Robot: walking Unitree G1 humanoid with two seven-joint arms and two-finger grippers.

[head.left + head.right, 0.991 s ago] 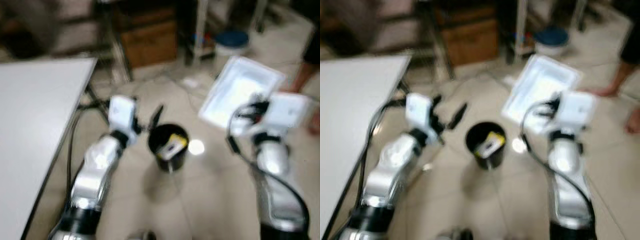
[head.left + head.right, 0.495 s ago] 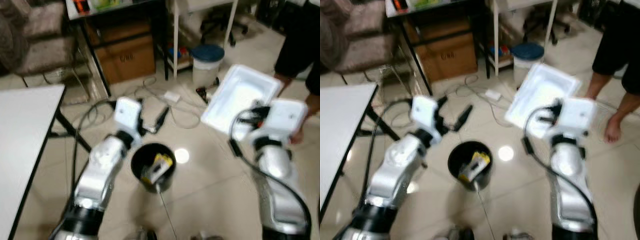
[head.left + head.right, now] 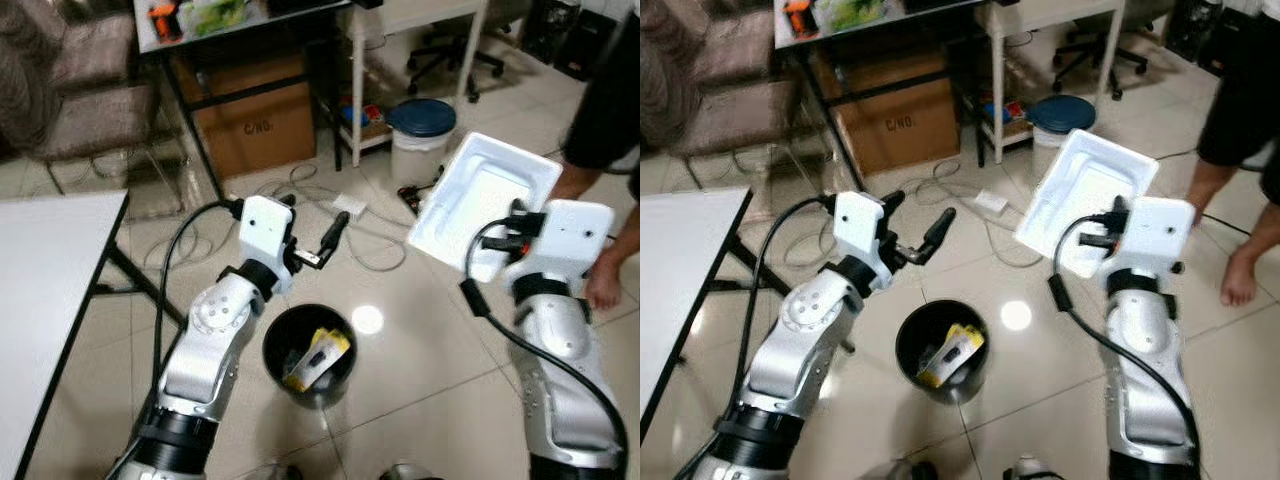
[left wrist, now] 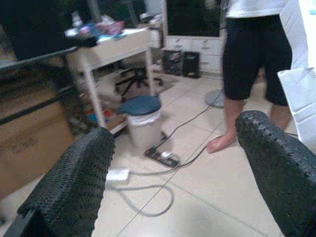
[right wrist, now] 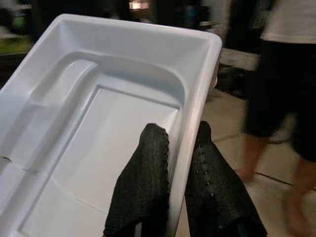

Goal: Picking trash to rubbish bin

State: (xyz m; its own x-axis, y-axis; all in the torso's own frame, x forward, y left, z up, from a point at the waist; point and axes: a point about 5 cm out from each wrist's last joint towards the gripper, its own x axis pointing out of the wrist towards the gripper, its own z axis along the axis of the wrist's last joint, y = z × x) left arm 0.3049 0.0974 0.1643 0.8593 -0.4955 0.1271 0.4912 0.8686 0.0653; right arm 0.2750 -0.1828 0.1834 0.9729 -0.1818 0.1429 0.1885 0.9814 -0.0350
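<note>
A black round rubbish bin [image 3: 310, 352] stands on the tiled floor between my arms, with yellow and white trash [image 3: 316, 358] lying inside it. My left gripper [image 3: 915, 229] hovers above and behind the bin, open, with nothing between its fingers [image 4: 74, 187]. To the right of the bin my right gripper [image 5: 178, 190] is raised and shut on the rim of a white foam tray [image 3: 487, 198], which it holds tilted in the air. The tray [image 5: 98, 133] looks empty inside.
A white table [image 3: 45, 300] stands on the left. Behind are a cardboard box [image 3: 255, 120] under a black desk, a white bin with a blue lid [image 3: 420, 135], and cables with a power strip [image 3: 350, 207] on the floor. A person's bare legs [image 3: 1240, 190] stand at right.
The camera has shifted and the blur has cleared; the bin now sits lower in view. My left gripper stays open above the bin. The right still holds the tray.
</note>
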